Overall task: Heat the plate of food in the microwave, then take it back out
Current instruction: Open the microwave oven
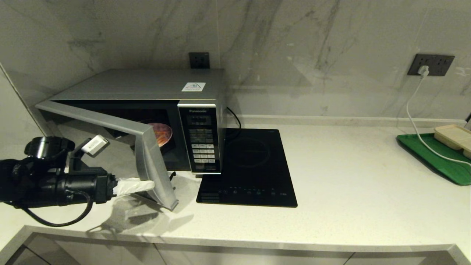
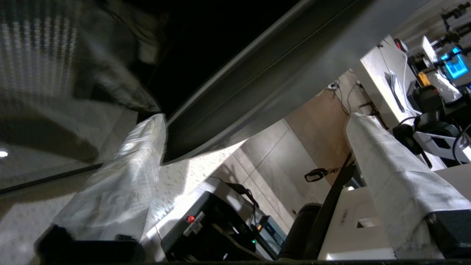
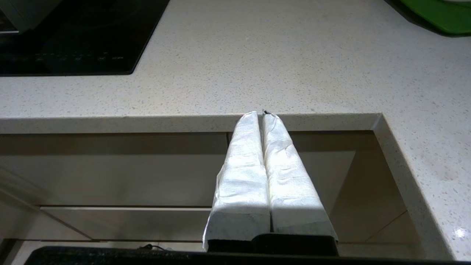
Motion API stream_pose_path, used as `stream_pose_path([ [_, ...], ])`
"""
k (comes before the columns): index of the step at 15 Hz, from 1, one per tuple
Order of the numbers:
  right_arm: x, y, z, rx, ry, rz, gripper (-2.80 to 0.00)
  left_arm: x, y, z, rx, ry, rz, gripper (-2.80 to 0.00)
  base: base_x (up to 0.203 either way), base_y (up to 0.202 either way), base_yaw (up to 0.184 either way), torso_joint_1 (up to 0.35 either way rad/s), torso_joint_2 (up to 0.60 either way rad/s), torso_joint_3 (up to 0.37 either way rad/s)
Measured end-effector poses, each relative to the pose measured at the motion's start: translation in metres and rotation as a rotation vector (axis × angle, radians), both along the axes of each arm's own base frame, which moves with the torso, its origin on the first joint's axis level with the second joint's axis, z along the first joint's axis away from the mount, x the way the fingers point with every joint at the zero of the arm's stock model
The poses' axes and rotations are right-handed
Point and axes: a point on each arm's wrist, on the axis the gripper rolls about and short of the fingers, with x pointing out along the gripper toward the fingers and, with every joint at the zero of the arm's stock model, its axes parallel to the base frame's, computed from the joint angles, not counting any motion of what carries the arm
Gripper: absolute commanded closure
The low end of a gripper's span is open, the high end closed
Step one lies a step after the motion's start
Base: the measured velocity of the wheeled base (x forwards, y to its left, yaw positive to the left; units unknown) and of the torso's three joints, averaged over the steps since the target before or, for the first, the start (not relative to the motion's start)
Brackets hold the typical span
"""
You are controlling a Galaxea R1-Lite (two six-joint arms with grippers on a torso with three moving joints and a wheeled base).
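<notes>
The silver microwave (image 1: 147,85) stands at the back left of the counter, its door (image 1: 149,154) swung partly out toward me. In the gap between the door's free edge and the keypad, the plate of food (image 1: 162,134) shows inside, with orange fries on it. My left gripper (image 1: 138,186) is open, low at the door's outer side near its free edge. In the left wrist view one finger (image 2: 140,154) lies against the door's lower edge (image 2: 235,110). My right gripper (image 3: 262,115) is shut on nothing and hangs just before the counter's front edge (image 3: 147,123), out of the head view.
A flat black induction hob (image 1: 250,165) lies right beside the microwave. At the far right sits a green board (image 1: 434,158) with a beige tray (image 1: 454,135), and a white cable (image 1: 414,117) runs to it from a wall socket (image 1: 430,65).
</notes>
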Motion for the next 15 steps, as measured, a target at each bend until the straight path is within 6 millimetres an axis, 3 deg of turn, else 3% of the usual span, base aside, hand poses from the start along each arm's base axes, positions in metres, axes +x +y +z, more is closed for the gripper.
stream_pose_path([
  [5,0.0,0.0,0.0,0.0,0.0,0.0,0.0,-0.072,0.005,0.035,0.041,-0.125,0.083,0.0,0.0,0.0,0.0,0.0,0.0,0.0],
  [10,0.0,0.0,0.0,0.0,0.0,0.0,0.0,-0.167,-0.012,0.068,0.174,-0.237,0.234,0.0,0.0,0.0,0.0,0.0,0.0,0.0],
  [13,0.0,0.0,0.0,0.0,0.0,0.0,0.0,-0.214,-0.024,0.078,0.336,-0.348,0.395,0.0,0.0,0.0,0.0,0.0,0.0,0.0],
  [15,0.0,0.0,0.0,0.0,-0.001,0.0,0.0,-0.231,-0.028,0.075,0.381,-0.357,0.445,0.0,0.0,0.0,0.0,0.0,0.0,0.0],
])
